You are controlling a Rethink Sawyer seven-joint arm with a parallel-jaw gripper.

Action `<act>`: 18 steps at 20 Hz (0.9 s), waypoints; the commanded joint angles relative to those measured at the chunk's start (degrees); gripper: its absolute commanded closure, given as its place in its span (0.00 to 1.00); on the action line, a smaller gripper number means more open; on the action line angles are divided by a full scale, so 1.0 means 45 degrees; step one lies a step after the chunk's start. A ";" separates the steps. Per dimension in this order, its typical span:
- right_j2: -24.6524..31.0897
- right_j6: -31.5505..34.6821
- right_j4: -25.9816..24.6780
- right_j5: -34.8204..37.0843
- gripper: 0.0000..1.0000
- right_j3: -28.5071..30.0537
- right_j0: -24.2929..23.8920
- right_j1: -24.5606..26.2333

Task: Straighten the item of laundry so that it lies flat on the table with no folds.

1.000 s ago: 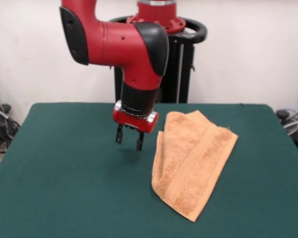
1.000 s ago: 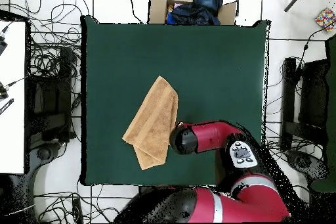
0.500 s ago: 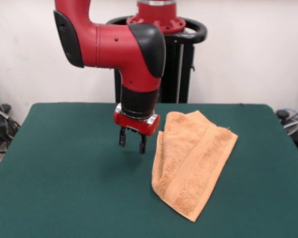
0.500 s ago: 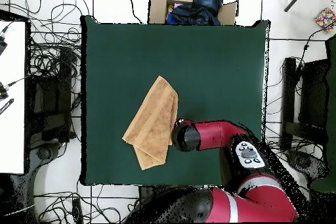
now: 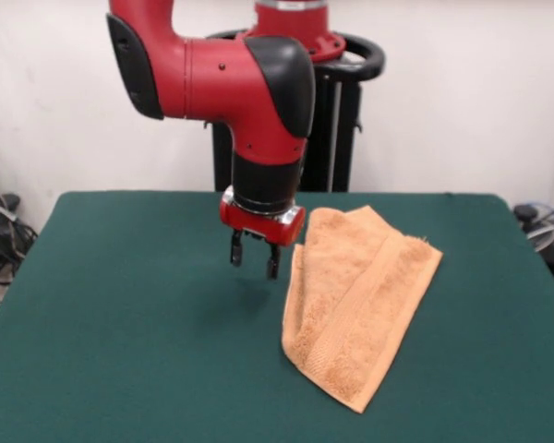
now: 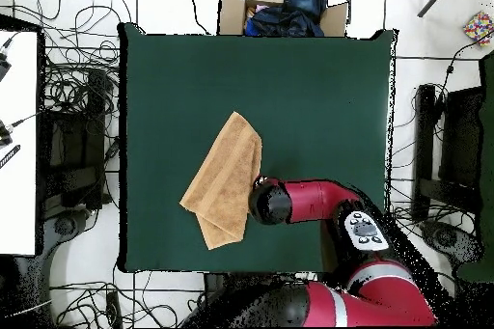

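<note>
Folded orange towel mid-table | gripper poised just beside towel's folded edge, above the felt | fingers parted, grasping nothing

no readable text, labels, brands, numbers or signs in either view

A: Towel state?
B: Folded, lying diagonal on the green table. Red arm ends just beside its long edge.
A: Gripper?
B: Open, just beside the towel.
</note>
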 commanded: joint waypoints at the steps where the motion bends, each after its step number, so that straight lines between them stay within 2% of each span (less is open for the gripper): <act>1: 0.0702 0.0749 0.0655 0.0647 0.00 0.0477 0.0460 0.0062; 7: 0.0867 0.0617 0.0399 -0.0030 0.00 0.0504 0.0071 0.0801; 18: 0.0313 0.1521 0.0511 -0.0799 0.00 0.0817 0.0613 0.0959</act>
